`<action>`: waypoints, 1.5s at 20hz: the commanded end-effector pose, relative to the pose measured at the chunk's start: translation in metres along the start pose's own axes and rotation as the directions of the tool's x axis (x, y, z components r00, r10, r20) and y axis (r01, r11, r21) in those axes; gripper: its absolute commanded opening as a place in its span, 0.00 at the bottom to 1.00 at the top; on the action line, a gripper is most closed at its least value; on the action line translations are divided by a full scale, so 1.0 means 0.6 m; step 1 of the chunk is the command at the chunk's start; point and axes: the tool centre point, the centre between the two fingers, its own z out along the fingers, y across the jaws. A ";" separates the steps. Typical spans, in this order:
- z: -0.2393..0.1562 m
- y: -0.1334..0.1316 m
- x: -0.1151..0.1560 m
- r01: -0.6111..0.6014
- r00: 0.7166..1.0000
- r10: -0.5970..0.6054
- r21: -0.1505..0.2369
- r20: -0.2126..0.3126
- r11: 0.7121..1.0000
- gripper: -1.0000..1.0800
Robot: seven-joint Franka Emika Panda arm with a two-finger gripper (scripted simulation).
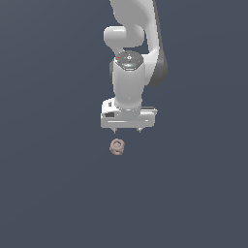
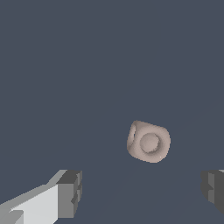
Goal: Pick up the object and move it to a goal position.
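Observation:
The object is a small pinkish-tan knobbly ring lying on the dark grey floor; the wrist view shows the object with its round hollow facing the camera. My white gripper hangs just above it, slightly toward the exterior view's right, not touching it. In the wrist view the gripper is open, its two grey fingertips set wide apart with nothing between them, and the object sits beyond the gap.
A plain dark grey surface fills both views. The white arm rises behind the gripper toward the exterior view's upper edge.

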 end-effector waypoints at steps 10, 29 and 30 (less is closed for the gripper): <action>-0.002 -0.018 -0.010 0.067 0.998 -0.067 -0.003 0.015 0.998 0.96; 0.119 0.056 -0.006 -0.192 0.981 0.192 -0.002 0.020 0.981 0.96; 0.127 0.061 -0.007 -0.209 0.978 0.209 -0.003 0.020 0.978 0.96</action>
